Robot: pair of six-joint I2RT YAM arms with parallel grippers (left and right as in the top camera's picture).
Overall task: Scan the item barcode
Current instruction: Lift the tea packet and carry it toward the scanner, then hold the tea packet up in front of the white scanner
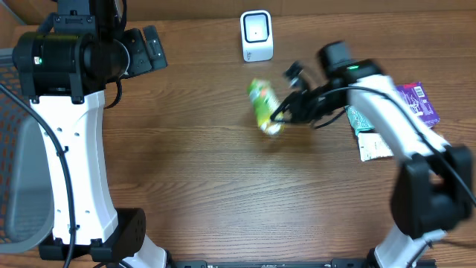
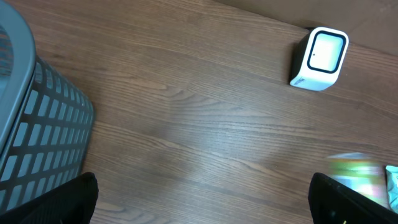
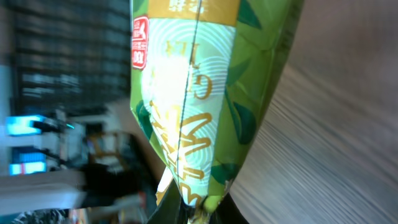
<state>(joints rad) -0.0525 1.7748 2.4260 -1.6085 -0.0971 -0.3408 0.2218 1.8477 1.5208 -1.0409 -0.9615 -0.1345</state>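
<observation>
A green snack bag (image 1: 264, 106) with white and gold print hangs above the table, just below the white scanner (image 1: 256, 35). My right gripper (image 1: 280, 115) is shut on the bag's lower end. In the right wrist view the green snack bag (image 3: 199, 93) fills the frame and the right gripper (image 3: 199, 214) pinches its edge at the bottom. No barcode shows on the side I see. My left gripper (image 2: 202, 199) stands open over bare wood at the far left, holding nothing. The left wrist view shows the scanner (image 2: 320, 57) at upper right and the bag (image 2: 357, 174) blurred at the right edge.
A purple packet (image 1: 418, 103) and a white-green packet (image 1: 370, 134) lie at the right side of the table. A grey mesh basket (image 2: 34, 124) stands at the table's left edge. Bare wood spans the middle and front.
</observation>
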